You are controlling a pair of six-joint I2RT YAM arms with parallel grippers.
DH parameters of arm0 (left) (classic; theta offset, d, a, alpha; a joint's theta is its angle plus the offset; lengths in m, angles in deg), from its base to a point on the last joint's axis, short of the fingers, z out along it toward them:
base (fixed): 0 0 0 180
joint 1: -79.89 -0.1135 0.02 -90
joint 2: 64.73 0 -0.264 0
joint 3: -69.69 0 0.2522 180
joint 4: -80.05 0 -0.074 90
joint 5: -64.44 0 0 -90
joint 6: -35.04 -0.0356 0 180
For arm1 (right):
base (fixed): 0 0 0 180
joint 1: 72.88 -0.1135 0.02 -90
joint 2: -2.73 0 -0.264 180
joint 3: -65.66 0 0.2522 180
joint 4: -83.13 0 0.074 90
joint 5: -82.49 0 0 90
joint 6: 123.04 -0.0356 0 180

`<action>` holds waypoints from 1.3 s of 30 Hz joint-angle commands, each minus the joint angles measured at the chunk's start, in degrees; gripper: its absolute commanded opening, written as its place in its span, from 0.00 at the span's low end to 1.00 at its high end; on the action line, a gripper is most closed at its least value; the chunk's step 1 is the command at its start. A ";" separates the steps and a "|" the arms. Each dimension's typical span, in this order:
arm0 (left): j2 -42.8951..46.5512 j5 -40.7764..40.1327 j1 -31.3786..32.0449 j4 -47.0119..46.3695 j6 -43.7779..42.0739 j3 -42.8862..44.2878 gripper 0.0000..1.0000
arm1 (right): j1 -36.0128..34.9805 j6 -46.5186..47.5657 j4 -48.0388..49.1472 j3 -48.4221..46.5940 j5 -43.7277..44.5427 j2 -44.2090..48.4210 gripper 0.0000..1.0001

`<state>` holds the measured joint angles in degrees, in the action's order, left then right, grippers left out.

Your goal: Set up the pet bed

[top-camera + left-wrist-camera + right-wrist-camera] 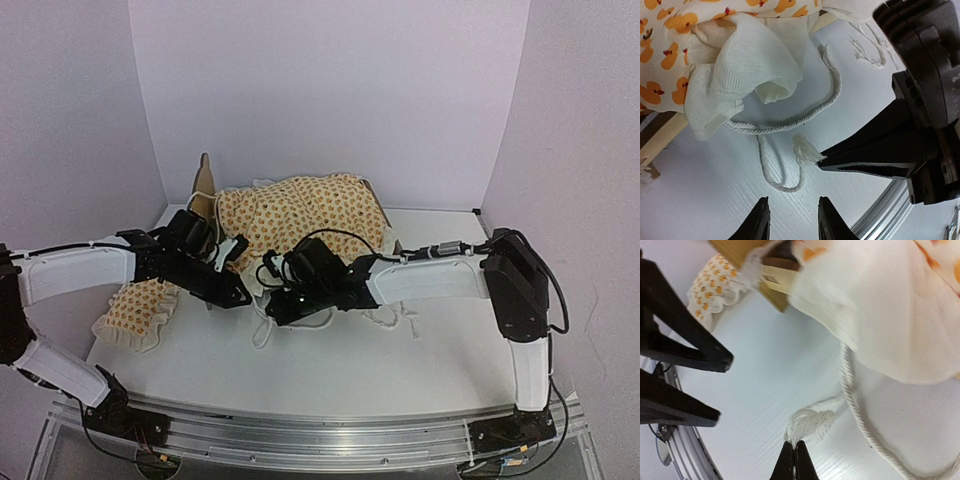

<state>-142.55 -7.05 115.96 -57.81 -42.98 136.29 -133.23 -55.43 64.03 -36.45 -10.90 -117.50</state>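
Note:
The light-wood pet bed frame [206, 182] stands at the back of the table, and the cream orange-print bedding [300, 210] is draped loosely over it. The bedding's white underside [740, 65] hangs off the frame's front, trailing a white cord [790, 125]. My right gripper [794, 444] is shut on the cord's frayed end [812, 422], low over the table. My left gripper [791, 200] is open and empty right beside it, jaws facing the cord's end. The ruffled pillow [140, 305] lies on the table to the left, under the left arm.
More loose white cords [400, 318] lie on the table under the right arm. White walls close in the back and both sides. A metal rail [320, 435] runs along the near edge.

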 commanded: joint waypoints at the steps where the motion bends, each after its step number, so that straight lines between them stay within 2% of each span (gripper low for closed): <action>1: -3.00 0.84 0.06 -18.74 17.29 -7.99 0.36 | 0.87 -4.48 3.37 2.03 4.42 -0.12 0.00; 4: -4.47 -1.97 -0.30 -25.37 22.18 -11.80 0.38 | 1.71 -4.80 3.61 4.48 4.63 0.62 0.00; 7: -6.43 -4.07 -1.69 -30.28 25.48 -13.28 0.35 | 2.04 -4.45 4.62 6.67 5.19 1.70 0.00; 11: -9.79 -2.91 -2.42 -38.17 27.27 -12.35 0.32 | 2.13 -5.10 7.55 8.25 4.31 1.56 0.00; 14: -12.34 -4.05 -1.90 -40.32 30.96 -12.30 0.29 | 2.31 -5.97 10.85 10.24 4.16 1.30 0.00; 16: -14.21 -7.70 -1.88 -41.18 32.49 -12.45 0.24 | 2.49 -6.32 13.05 11.00 3.95 1.16 0.00; 20: -17.58 -9.05 -1.88 -43.72 32.58 -9.94 0.20 | 2.75 -6.01 15.92 11.66 1.53 0.64 0.00; 27: -21.11 -11.20 -2.52 -38.87 32.10 -6.06 0.05 | 3.11 -6.04 19.87 12.26 -2.22 0.01 0.00; 30: -21.16 -9.69 -3.05 -32.45 32.16 -4.39 0.03 | 3.21 -6.00 21.40 12.81 -4.06 0.04 0.00; 31: -20.93 -9.09 -3.10 -29.70 32.27 -3.64 0.04 | 3.29 -5.90 21.81 12.92 -4.68 0.04 0.00; 35: -19.37 -7.82 -3.07 -20.89 32.91 -1.52 0.21 | 3.69 -5.46 23.16 12.98 -7.31 -0.45 0.00; 39: -20.29 -9.00 -3.10 -22.66 31.41 -1.73 0.24 | 3.90 -5.68 24.60 12.87 -8.55 -1.33 0.00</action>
<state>-162.75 -14.93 113.48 -84.57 -11.04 133.21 -129.83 -61.13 84.68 -23.91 -16.26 -117.76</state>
